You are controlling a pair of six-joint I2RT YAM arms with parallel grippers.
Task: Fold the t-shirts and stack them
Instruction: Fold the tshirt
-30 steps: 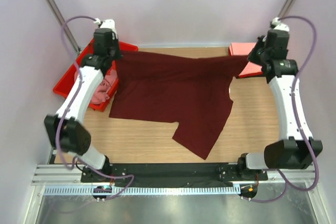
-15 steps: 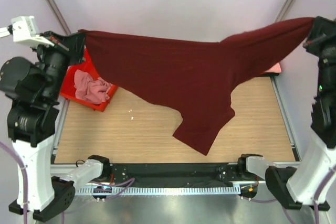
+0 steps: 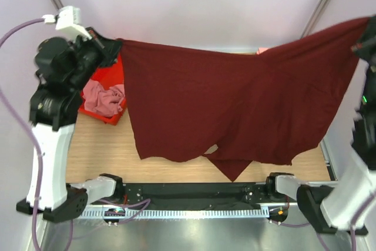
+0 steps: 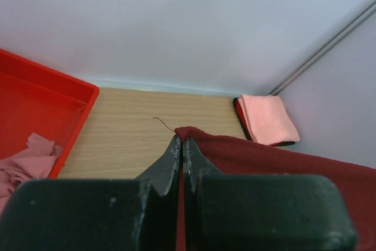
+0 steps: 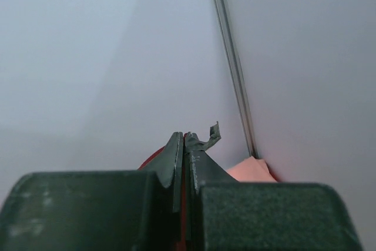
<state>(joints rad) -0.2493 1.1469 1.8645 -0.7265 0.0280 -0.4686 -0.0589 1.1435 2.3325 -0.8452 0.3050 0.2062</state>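
Note:
The dark maroon t-shirt (image 3: 235, 104) hangs spread in the air between both arms, its lower edge near the table's front. My left gripper (image 3: 113, 45) is shut on its upper left corner; the left wrist view shows the cloth (image 4: 282, 160) pinched between the fingertips (image 4: 173, 151). My right gripper (image 3: 370, 24) is shut on the upper right corner at the frame's right edge; the right wrist view shows a strip of maroon between the shut fingertips (image 5: 176, 151). A folded salmon-pink t-shirt (image 4: 265, 119) lies at the table's far right. A crumpled dusty pink t-shirt (image 3: 104, 98) lies in the tray.
The red plastic tray (image 3: 108, 74) stands at the table's left, also in the left wrist view (image 4: 41, 98). Bare wooden table (image 3: 100, 151) shows under the hanging shirt. Metal frame posts (image 3: 320, 1) rise at the back corners.
Both arms rose from the table with the maroon shirt. It was lying flat, then lifted stretched between the grippers, and now hangs spread wide. The left gripper moved up.

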